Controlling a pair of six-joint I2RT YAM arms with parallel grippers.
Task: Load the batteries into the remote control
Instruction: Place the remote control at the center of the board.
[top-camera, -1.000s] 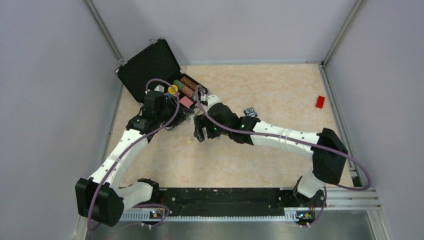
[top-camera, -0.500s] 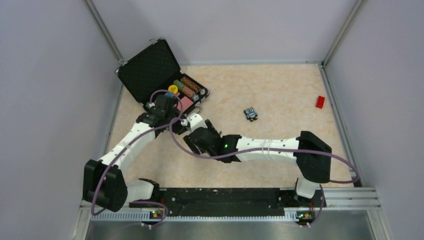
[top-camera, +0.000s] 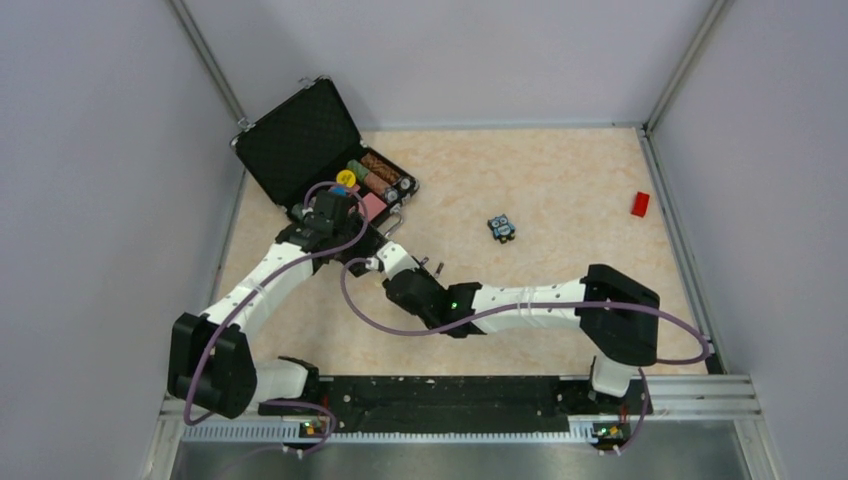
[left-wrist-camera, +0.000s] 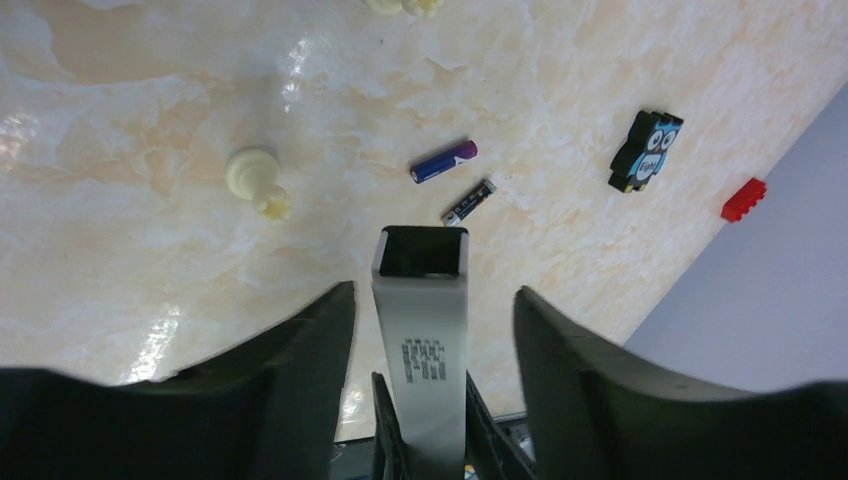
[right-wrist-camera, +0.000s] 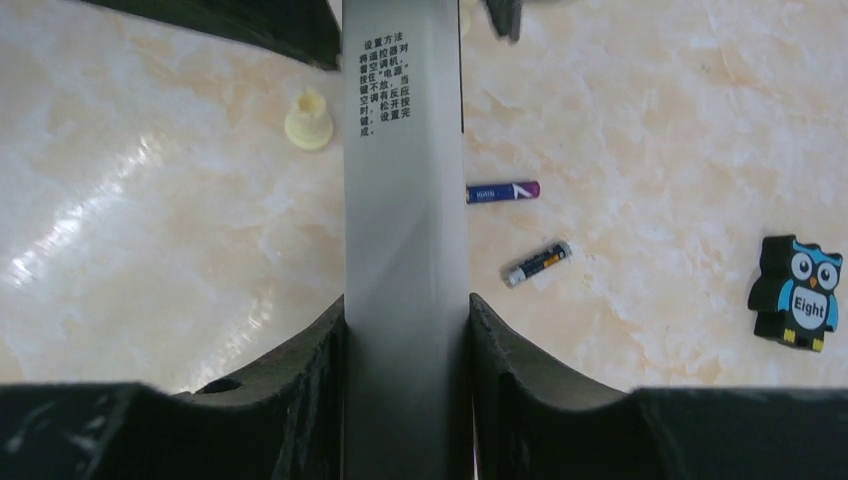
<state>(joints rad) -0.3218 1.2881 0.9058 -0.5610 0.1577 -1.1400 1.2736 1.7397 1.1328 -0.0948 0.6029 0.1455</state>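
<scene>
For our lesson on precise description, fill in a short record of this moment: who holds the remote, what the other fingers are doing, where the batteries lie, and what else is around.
remote control: white bar, clamped on both sides by the right fingers
left fingers: open, one on each side of the remote's end, not touching it
batteries: two, lying loose on the table, close together but apart
other things: owl gadget, red block, cream peg, open black case

In the right wrist view, both batteries (right-wrist-camera: 503, 191) lie on the table (right-wrist-camera: 650, 100) right of the remote control (right-wrist-camera: 405, 250), the owl gadget (right-wrist-camera: 795, 292) farther right, the small peg (right-wrist-camera: 308, 120) left of it
</scene>
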